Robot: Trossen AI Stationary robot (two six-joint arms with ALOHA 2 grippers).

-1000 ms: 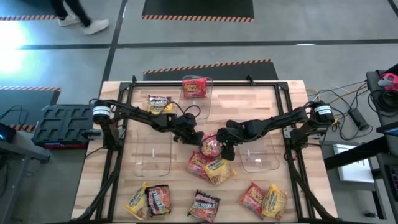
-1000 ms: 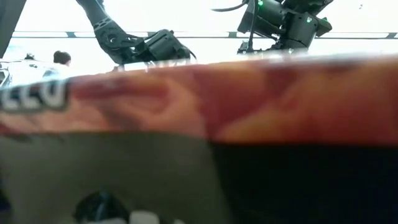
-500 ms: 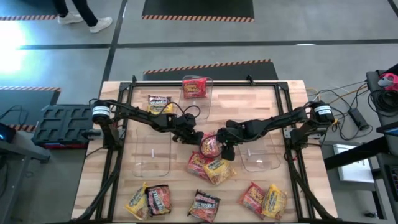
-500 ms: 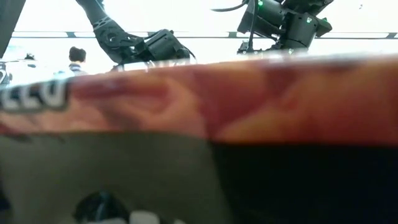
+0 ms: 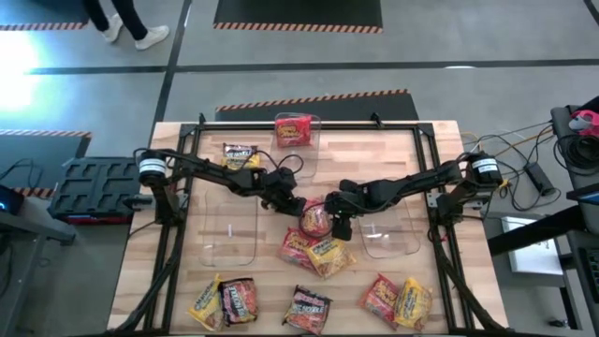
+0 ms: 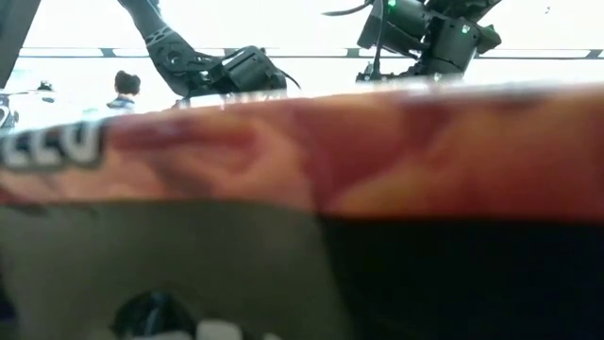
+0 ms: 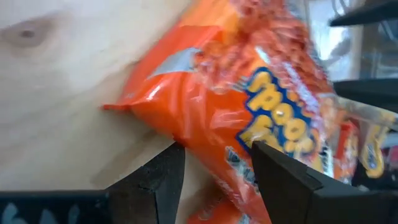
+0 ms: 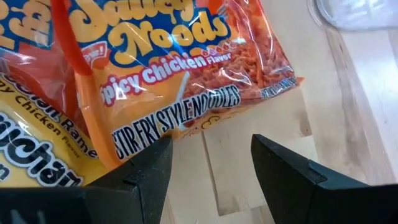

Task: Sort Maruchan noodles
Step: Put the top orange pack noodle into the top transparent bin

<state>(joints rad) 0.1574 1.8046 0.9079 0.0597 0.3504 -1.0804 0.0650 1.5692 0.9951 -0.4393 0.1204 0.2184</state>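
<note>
Noodle packets are all over the table (image 5: 374,150). One red packet (image 5: 315,219) sits tilted mid-table, right above a red and yellow pile (image 5: 318,253). Another red one (image 5: 293,131) is in a bin at the far edge, a dark one (image 5: 240,155) beside it. Five more lie flat along the near edge (image 5: 309,305).
</note>
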